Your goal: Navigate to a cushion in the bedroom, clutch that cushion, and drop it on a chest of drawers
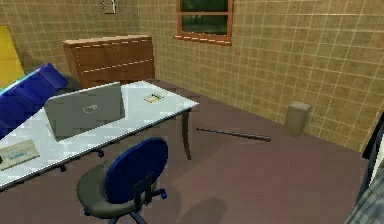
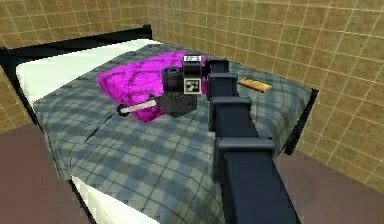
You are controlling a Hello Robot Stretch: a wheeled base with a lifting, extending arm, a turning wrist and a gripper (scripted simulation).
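**Forward view, left to right.** A desk (image 1: 150, 112) with a laptop (image 1: 85, 108); behind them the chest of drawers (image 1: 108, 58), the drop target, which I have not yet reached.

**Arm side view, left to right, all placed by the bed (image 2: 150, 155).** The magenta cushion (image 2: 140, 75) lies on the bed's plaid cover, toward its head. My gripper (image 2: 125, 107) is at the cushion's near edge, over the bed. My arm (image 2: 240, 140) reaches across the bed's middle. A small brown object (image 2: 255, 86) lies on the bed's far side.

**Fingers.** I cannot tell how they stand, or whether they hold anything.

**Progress.** I judge the approach done. Securing, lifting, carrying and dropping remain.
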